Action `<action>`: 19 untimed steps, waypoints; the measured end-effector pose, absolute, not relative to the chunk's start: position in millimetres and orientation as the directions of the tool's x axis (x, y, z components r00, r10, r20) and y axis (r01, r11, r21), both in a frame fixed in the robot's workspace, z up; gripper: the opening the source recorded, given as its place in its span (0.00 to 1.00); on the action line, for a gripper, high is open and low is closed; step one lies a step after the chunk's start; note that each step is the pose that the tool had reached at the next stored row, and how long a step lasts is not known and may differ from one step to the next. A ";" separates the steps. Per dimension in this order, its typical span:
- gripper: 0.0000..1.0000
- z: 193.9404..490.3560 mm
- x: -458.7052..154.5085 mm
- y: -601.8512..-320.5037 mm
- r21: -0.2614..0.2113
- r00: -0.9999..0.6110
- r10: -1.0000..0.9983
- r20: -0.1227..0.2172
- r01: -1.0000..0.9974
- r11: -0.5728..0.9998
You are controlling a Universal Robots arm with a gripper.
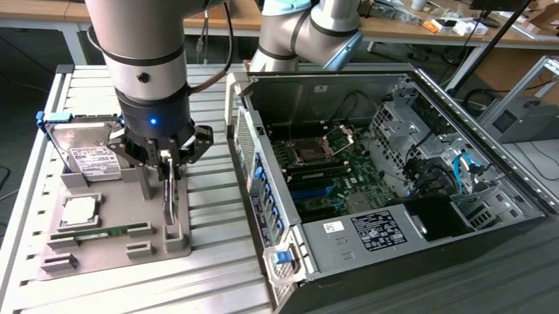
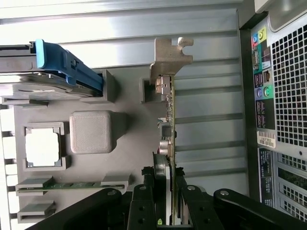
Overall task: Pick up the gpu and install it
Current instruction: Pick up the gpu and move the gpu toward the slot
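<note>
The gpu (image 1: 171, 199) is a thin dark card held upright just above the grey holder tray (image 1: 114, 252), at the exterior view's left. My gripper (image 1: 169, 171) holds its top edge from above. In the wrist view the card (image 2: 171, 112) runs away from the fingers to its silver end bracket (image 2: 169, 57), which hangs clear of the tray's slot. My gripper (image 2: 164, 175) has one finger on each side of the card, pressed against it. The card is lifted out of the holder.
On the tray are a silver hard drive (image 1: 88, 156) with a blue clip (image 2: 67, 67), a processor chip (image 1: 78, 209) and a green memory stick (image 1: 105, 231). The open computer case (image 1: 489, 163), motherboard (image 1: 319, 173) exposed, stands at the exterior view's right, its rear panel (image 2: 283, 96) close by the tray.
</note>
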State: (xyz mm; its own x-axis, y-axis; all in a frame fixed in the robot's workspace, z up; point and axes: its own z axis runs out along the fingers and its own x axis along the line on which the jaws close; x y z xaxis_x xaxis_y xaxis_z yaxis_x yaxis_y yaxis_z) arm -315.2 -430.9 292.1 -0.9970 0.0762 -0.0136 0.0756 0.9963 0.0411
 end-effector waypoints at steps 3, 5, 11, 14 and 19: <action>0.27 294.7 -315.2 -430.9 0.041 -0.997 0.076 -0.014 0.076 0.996; 0.27 296.3 -315.2 -430.9 0.041 -0.997 0.076 -0.014 0.076 0.996; 0.27 300.8 -315.2 -430.9 0.041 -0.997 0.076 -0.014 0.076 0.996; 0.27 303.0 -315.2 -430.9 0.041 -0.997 0.076 -0.014 0.076 0.996; 0.27 306.6 -315.2 -430.9 0.041 -0.997 0.076 -0.014 0.076 0.996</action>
State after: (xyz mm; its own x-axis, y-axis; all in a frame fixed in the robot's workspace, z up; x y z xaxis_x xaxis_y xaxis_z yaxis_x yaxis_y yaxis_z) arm -315.2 -430.9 306.6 -0.9970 0.0762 -0.0136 0.0756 0.9963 0.0411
